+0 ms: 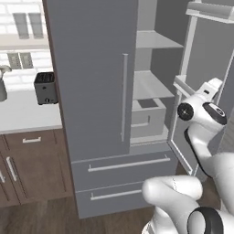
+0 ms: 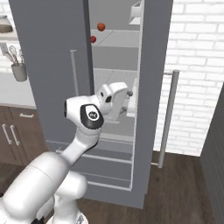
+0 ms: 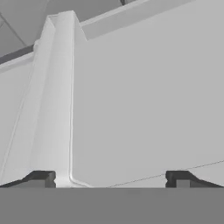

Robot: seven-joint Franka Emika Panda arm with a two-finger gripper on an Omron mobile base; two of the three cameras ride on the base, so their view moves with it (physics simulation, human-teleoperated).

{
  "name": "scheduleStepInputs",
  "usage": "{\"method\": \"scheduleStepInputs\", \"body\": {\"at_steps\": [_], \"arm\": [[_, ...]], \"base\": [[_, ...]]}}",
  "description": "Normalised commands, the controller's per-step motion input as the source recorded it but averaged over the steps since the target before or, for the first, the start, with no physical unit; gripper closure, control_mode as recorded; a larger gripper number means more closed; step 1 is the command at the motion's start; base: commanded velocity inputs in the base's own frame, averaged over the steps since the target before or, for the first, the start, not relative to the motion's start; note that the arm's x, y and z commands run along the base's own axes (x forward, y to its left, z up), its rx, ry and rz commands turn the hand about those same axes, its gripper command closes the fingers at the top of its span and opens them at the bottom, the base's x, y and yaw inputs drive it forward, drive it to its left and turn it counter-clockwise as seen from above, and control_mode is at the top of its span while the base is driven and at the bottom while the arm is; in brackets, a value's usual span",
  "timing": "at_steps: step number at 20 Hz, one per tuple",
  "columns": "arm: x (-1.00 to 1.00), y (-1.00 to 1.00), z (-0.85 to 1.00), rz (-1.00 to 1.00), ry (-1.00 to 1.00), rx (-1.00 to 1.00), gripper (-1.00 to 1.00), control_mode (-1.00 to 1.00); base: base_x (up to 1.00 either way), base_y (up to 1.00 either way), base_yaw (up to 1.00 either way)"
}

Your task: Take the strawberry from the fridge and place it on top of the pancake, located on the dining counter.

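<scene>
Even, soft light all round me, no glare; my fridge [image 1: 98,91] interior reads pale, its closed door darker; shadows faint under the shelves; edges slightly soft and blocky; my hand view looks flat, washed-out grey.

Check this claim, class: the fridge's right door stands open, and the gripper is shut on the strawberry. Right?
Not quite. The fridge door is open, but the gripper is open and empty, as the hand view shows. The strawberry sits on an upper shelf in the right base view.

Grey fridge [image 1: 91,68], red strawberry [image 2: 93,39]
</scene>
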Motion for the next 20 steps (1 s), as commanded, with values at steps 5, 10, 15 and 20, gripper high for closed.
{"method": "scheduleStepInputs", "body": {"at_steps": [5,10,15,20], "arm": [[-0.4,-0.08,0.0,0.03,-0.04,-0.03,-1.0,-1.0],[-0.5,0.61,0.0,0.06,-0.05,-0.01,-1.0,-1.0],[0.01,0.76,0.0,0.02,0.0,0.11,-1.0,-1.0],[0.1,0.72,-0.03,0.01,-0.03,0.22,-1.0,-1.0]], "base": [[0.0,0.0,0.0],[0.0,0.0,0.0],[0.0,0.0,0.0],[0.0,0.0,0.0]]}}
